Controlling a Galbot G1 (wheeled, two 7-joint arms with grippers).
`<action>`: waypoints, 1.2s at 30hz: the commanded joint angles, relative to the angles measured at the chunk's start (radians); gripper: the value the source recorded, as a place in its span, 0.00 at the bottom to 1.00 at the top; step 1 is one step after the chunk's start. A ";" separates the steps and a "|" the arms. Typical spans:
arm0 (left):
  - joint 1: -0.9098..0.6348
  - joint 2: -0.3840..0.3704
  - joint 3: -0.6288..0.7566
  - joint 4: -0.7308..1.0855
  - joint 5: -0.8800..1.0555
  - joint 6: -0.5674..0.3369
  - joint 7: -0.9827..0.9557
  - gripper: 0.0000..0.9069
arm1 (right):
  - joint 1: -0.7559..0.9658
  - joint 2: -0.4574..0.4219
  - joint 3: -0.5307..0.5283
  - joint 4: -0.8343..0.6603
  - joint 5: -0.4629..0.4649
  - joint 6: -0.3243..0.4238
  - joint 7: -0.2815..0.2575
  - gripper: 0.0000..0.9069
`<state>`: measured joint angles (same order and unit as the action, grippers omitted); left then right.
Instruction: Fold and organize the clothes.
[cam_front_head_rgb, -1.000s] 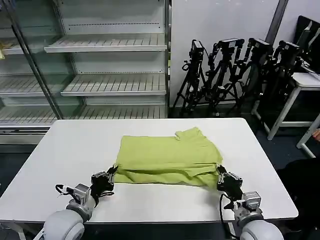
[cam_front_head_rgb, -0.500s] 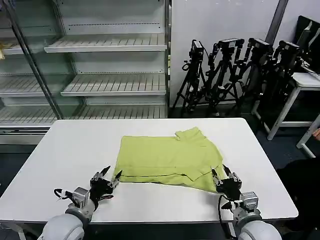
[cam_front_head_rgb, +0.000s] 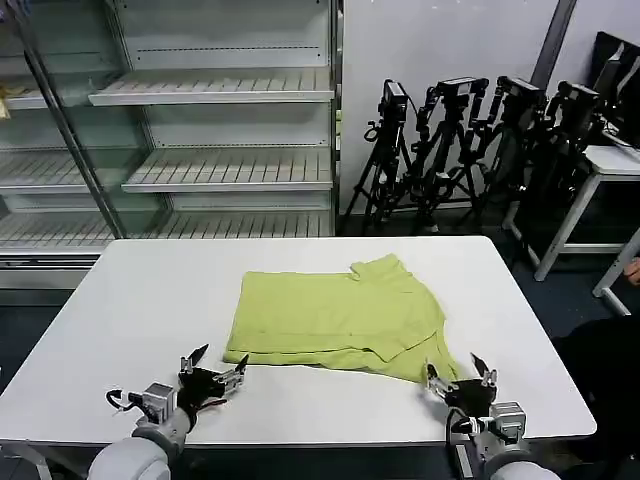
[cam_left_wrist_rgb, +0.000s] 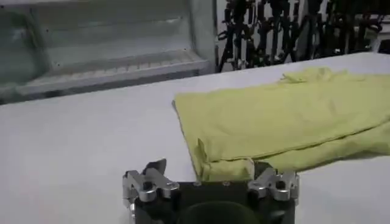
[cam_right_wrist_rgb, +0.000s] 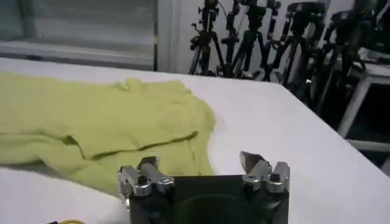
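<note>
The lime T-shirt (cam_front_head_rgb: 335, 314) lies folded in half on the white table (cam_front_head_rgb: 140, 300), plain side up, with one sleeve sticking out at the far edge. My left gripper (cam_front_head_rgb: 213, 368) is open just off the shirt's near left corner, holding nothing. In the left wrist view that gripper (cam_left_wrist_rgb: 209, 171) frames the folded corner of the shirt (cam_left_wrist_rgb: 286, 122). At the near right corner my right gripper (cam_front_head_rgb: 461, 370) stands open and empty too. The right wrist view has that gripper (cam_right_wrist_rgb: 201, 165) at the edge of the shirt (cam_right_wrist_rgb: 103, 119).
Empty glass-fronted shelves (cam_front_head_rgb: 200, 130) stand behind the table. A cluster of black camera tripods (cam_front_head_rgb: 480, 140) is at the back right, beside another white table (cam_front_head_rgb: 610, 165). Bare tabletop surrounds the shirt on all sides.
Both grippers let go of the shirt's near edge, opened and drew back toward me. The lifted near edge dropped flat onto the table.
</note>
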<state>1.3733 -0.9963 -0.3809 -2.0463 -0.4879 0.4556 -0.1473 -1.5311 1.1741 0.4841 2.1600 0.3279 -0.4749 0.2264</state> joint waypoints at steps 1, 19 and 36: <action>-0.066 -0.025 0.034 0.054 -0.023 -0.005 -0.002 0.02 | -0.023 0.008 -0.008 0.001 0.001 -0.008 0.019 1.00; -0.054 -0.030 0.033 0.059 -0.082 0.002 -0.001 0.02 | -0.021 0.016 -0.030 -0.001 -0.031 0.000 -0.009 0.00; 0.171 -0.064 -0.052 -0.134 -0.039 -0.014 0.001 0.02 | -0.157 0.014 -0.027 0.127 -0.075 0.032 -0.024 0.00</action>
<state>1.3929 -1.0424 -0.3932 -2.0480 -0.5579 0.4465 -0.1477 -1.6215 1.1882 0.4559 2.2257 0.2684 -0.4488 0.2056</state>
